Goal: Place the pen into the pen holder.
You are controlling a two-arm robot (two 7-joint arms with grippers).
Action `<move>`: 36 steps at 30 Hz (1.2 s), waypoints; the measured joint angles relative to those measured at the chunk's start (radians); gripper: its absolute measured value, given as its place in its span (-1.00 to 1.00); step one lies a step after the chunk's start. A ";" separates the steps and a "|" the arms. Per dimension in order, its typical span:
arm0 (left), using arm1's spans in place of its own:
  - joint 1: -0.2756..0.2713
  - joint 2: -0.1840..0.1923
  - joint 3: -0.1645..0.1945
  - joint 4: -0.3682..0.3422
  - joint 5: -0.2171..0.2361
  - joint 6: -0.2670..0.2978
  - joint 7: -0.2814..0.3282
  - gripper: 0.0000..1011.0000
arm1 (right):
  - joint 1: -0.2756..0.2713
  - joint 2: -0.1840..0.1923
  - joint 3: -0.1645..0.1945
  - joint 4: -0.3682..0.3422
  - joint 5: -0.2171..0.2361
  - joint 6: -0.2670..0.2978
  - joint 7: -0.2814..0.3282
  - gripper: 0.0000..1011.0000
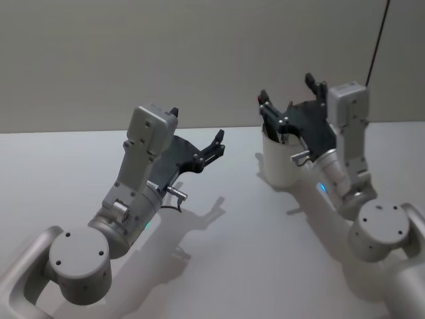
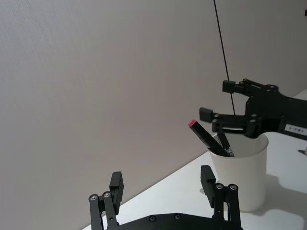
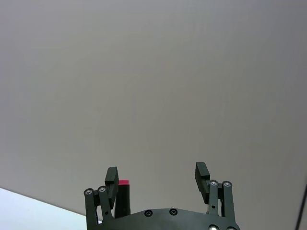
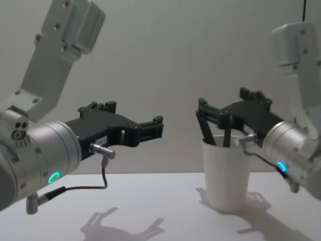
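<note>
Plain grey wall, white worktop (image 1: 226, 266) | pen (image 2: 207, 139) seen leaning inside pen holder (image 2: 240, 175), task judged essentially done | right hand (image 2: 230, 104) held open just above rim, withdrawal left | left hand (image 4: 150, 128) open, idle, well apart

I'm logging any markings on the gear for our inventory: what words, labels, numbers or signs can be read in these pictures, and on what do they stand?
None can be read.
Right gripper, open above the pen holder: a small pale label on its body in the left wrist view, its print too small to read.
Pen, pen holder: no print visible.
Left gripper: a small pale label on its body in the chest view, its print too small to read.
</note>
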 joint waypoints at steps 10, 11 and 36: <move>0.000 0.000 0.000 0.000 0.000 0.000 0.000 0.98 | -0.101 0.043 0.026 -0.177 0.085 0.084 -0.005 0.98; 0.000 0.000 0.000 0.000 0.000 0.000 0.000 0.98 | -0.110 0.047 0.028 -0.192 0.090 0.089 -0.007 0.98; 0.000 0.000 0.000 0.000 0.000 0.000 0.000 0.98 | -0.262 0.195 0.022 -0.405 0.222 0.229 -0.016 0.98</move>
